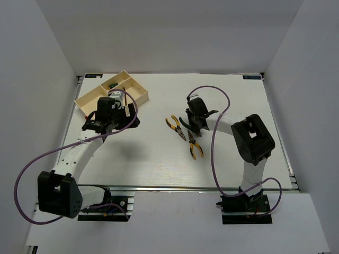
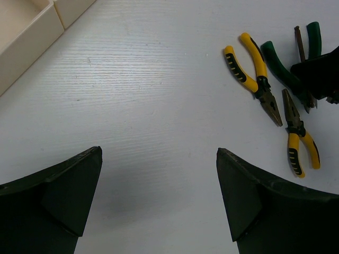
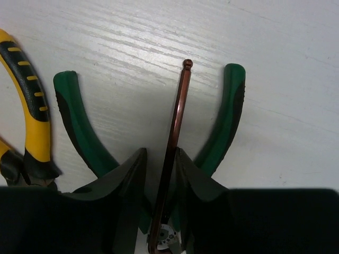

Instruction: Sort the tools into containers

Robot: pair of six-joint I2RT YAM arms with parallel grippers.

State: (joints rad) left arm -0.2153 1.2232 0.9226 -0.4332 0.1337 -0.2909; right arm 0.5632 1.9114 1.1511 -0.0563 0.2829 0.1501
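Rod (image 3: 180, 100) between closing fingers of right end effector (image 3: 160, 157), green pliers (image 3: 79, 127) flanking.

The left arm (image 1: 79, 153) rises from its base at the lower left of the top view and bends toward the upper centre-left. The left hand (image 2: 159, 153) points right, with both fingers (image 2: 63, 196) spread wide and nothing between them. The right arm (image 1: 253, 138) folds from the lower right toward the middle. The right hand (image 3: 161, 153) is closing around a thin brown rod (image 3: 177, 116).
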